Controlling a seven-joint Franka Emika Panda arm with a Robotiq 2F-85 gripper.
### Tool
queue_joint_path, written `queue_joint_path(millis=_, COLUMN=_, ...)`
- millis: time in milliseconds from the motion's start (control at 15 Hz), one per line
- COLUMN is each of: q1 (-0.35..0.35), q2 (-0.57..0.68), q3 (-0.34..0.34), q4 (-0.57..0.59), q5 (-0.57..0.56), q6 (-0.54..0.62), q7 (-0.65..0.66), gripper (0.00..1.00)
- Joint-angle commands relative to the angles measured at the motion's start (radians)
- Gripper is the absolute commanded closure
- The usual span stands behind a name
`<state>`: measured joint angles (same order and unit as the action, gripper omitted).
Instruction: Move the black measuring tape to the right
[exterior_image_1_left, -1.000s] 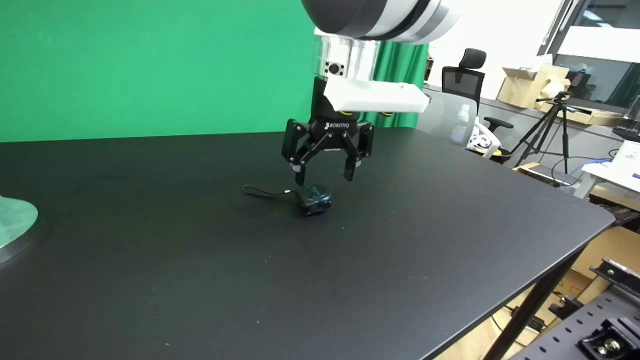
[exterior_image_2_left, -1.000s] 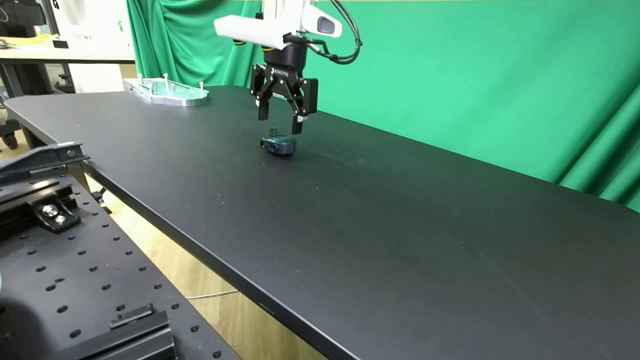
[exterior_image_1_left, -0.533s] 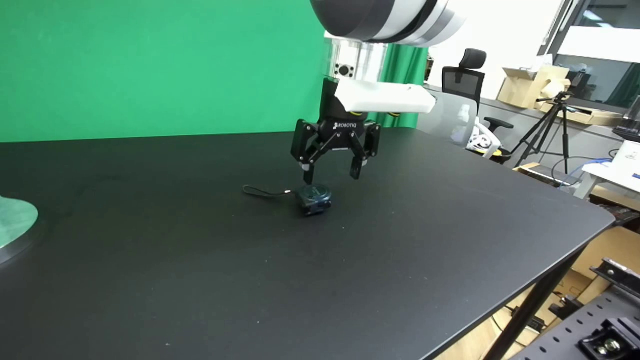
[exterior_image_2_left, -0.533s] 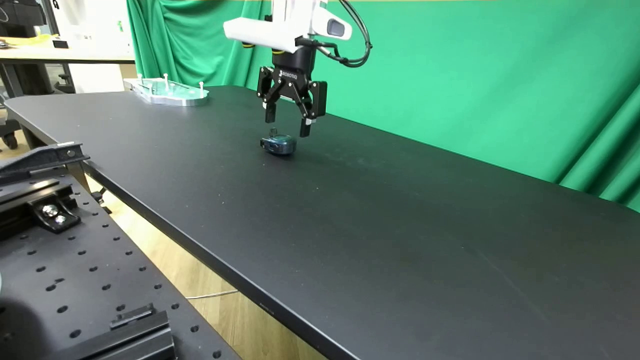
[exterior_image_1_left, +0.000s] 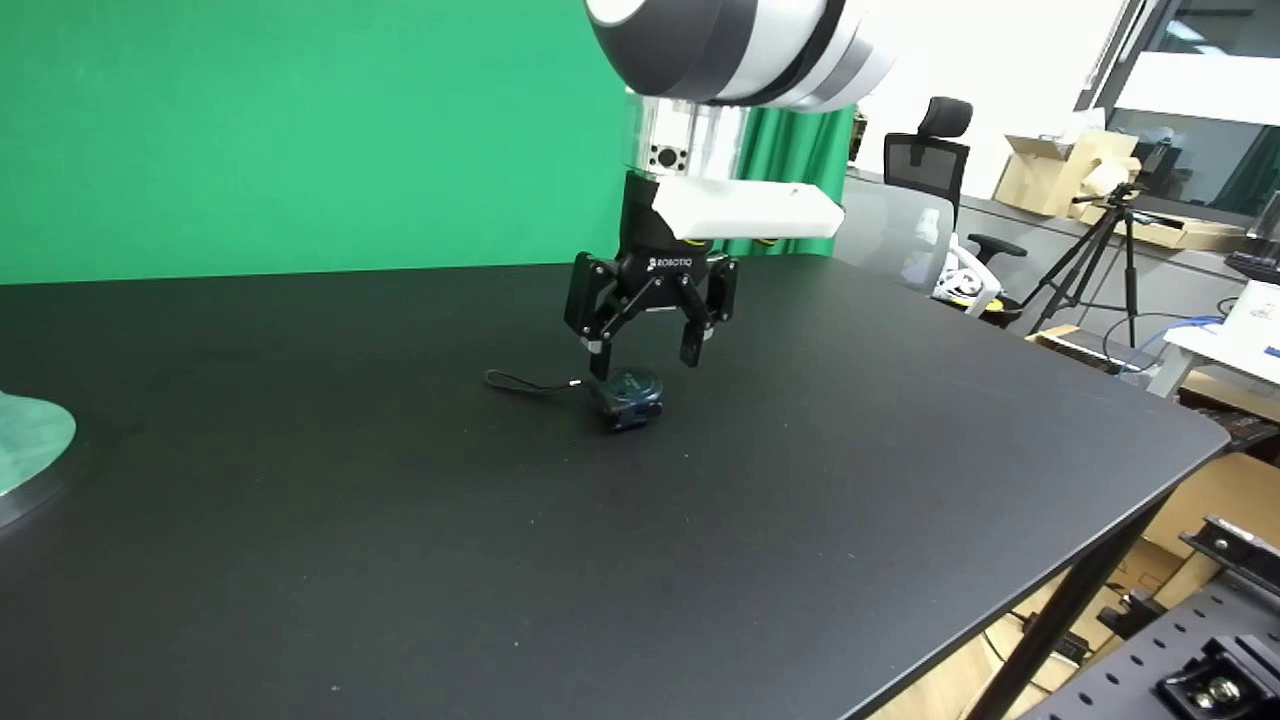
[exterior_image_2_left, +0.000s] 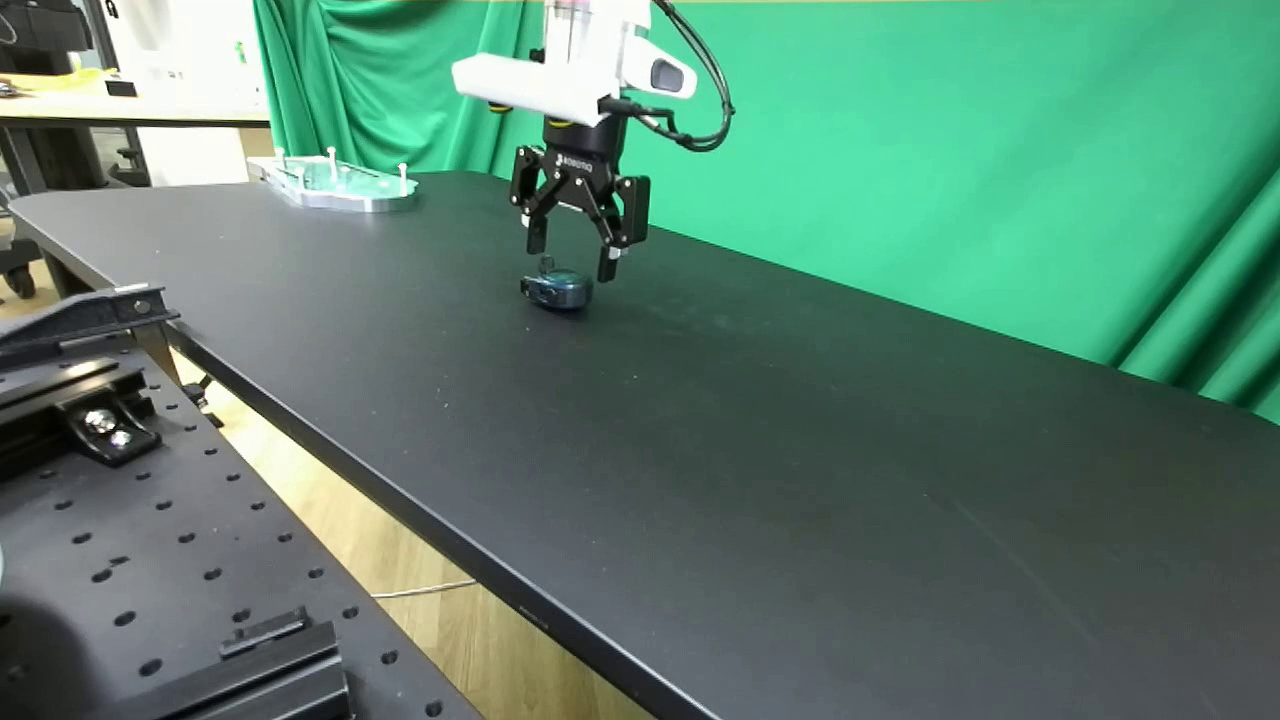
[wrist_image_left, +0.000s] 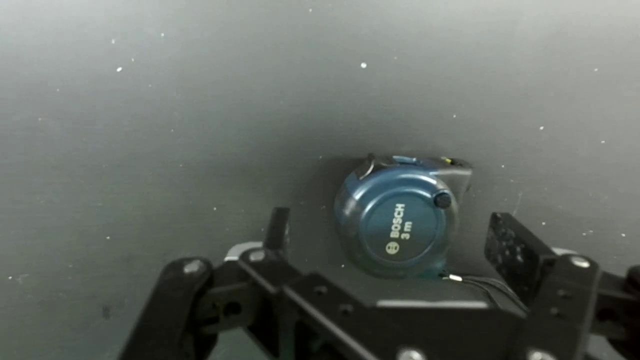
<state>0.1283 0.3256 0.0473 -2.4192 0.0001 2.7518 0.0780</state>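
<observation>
The black measuring tape (exterior_image_1_left: 630, 398) is a small dark case with a blue-teal tint. It lies flat on the black table in both exterior views (exterior_image_2_left: 560, 289), with its thin strap (exterior_image_1_left: 530, 385) trailing to one side. My gripper (exterior_image_1_left: 646, 360) is open and empty, pointing down above and slightly behind the tape; it also shows in an exterior view (exterior_image_2_left: 572, 256). In the wrist view the tape (wrist_image_left: 400, 220) shows its round blue face between the two spread fingers of the gripper (wrist_image_left: 392, 235), apart from both. Part of the strap passes behind one finger.
The black table (exterior_image_1_left: 400, 560) extends around the tape. A pale green disc-like piece (exterior_image_1_left: 30, 440) stands at its edge in an exterior view. A silver metal plate with pegs (exterior_image_2_left: 340, 185) stands at the far end. A perforated metal bench (exterior_image_2_left: 200, 560) adjoins the table. Green curtains hang behind.
My open gripper has shifted sideways and back, as seen in an exterior view, and has come down a little closer to the tape. The tape has not moved.
</observation>
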Motion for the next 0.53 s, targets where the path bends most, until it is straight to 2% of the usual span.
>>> queue_joint_path(millis=0, q1=-0.016, q2=0.038, q3=0.011, q4=0.047, q5=0.003, q6=-0.014, q7=-0.019, gripper=0.00)
queue_joint_path(millis=467, q1=-0.017, q2=0.101, q3=0.024, q4=0.108, q5=0.006, q6=-0.059, q7=-0.047, gripper=0.00)
